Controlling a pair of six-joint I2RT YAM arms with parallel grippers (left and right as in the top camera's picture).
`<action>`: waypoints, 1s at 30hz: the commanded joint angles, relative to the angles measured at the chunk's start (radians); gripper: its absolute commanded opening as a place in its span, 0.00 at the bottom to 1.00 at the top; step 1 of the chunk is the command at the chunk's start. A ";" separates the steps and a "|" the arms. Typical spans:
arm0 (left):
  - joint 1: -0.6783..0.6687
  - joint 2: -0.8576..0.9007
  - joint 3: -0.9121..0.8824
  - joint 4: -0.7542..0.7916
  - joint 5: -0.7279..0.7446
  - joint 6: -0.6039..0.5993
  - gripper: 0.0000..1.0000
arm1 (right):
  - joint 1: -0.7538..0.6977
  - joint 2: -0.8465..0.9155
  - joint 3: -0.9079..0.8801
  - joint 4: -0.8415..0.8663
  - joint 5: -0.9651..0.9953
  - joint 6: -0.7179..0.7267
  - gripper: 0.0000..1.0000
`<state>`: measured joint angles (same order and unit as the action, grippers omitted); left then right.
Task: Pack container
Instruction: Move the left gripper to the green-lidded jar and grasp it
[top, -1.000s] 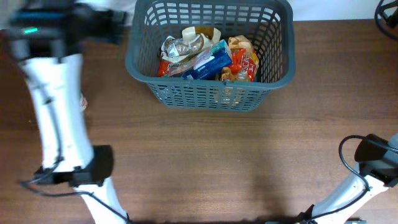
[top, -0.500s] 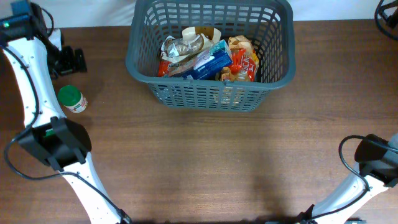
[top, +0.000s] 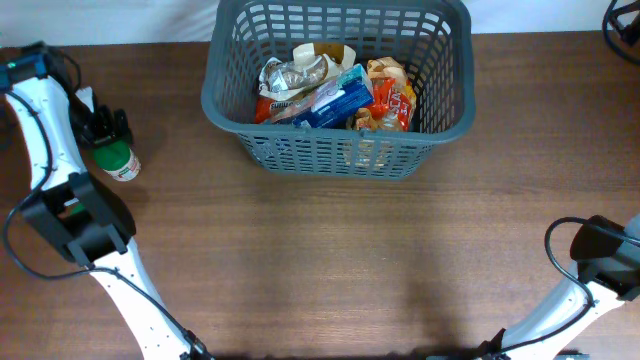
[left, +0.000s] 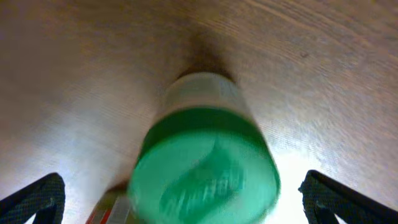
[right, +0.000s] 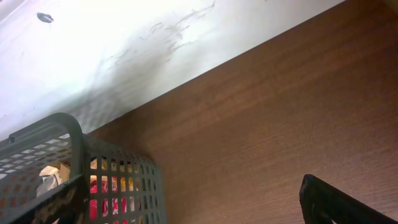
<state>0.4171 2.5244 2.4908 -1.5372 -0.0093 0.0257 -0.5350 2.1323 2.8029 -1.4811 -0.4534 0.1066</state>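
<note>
Worktop seen from above, with both wrist views. The large dark grey plastic basket with slotted walls and a thick rolled rim (top: 218, 95) stands at the middle of the far edge, its far rim against the white wall. It holds a heap of crinkled foil and paper packets in red, orange, blue and silver (top: 335, 90), and bare lattice base shows along its far side.

The basket looks stiff yet light. The rolled rim is the soundest hold. The slotted walls could snag a fingertip, and the packets would yield and slide under a new load.

The small green-capped bottle with a white and red body (top: 117, 160) sits near the left edge, toward the far left corner and well apart from the basket. It stands upright. It looks rigid, smooth and apt to roll, so it is best taken across the body below the cap.

The left gripper (top: 107, 132) hovers over the bottle, its jaws spread wide on either side of the cap and touching nothing. The right gripper (right: 183, 186) hangs near the right edge, also spread and empty.

Bare wood lies between bottle and basket, and the high near-left rim is the obstacle to clear.
</note>
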 joint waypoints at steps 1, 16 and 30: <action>0.000 0.050 -0.009 0.027 0.067 0.040 1.00 | 0.005 0.007 -0.005 0.003 -0.006 0.007 0.99; 0.000 0.122 -0.009 0.003 0.074 0.039 0.67 | 0.005 0.007 -0.005 0.003 -0.005 0.007 0.99; 0.000 0.123 -0.003 -0.031 0.074 0.038 0.02 | 0.005 0.007 -0.005 0.003 -0.006 0.007 0.99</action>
<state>0.4156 2.6358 2.4844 -1.5513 0.0566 0.0608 -0.5350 2.1323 2.8029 -1.4807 -0.4534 0.1062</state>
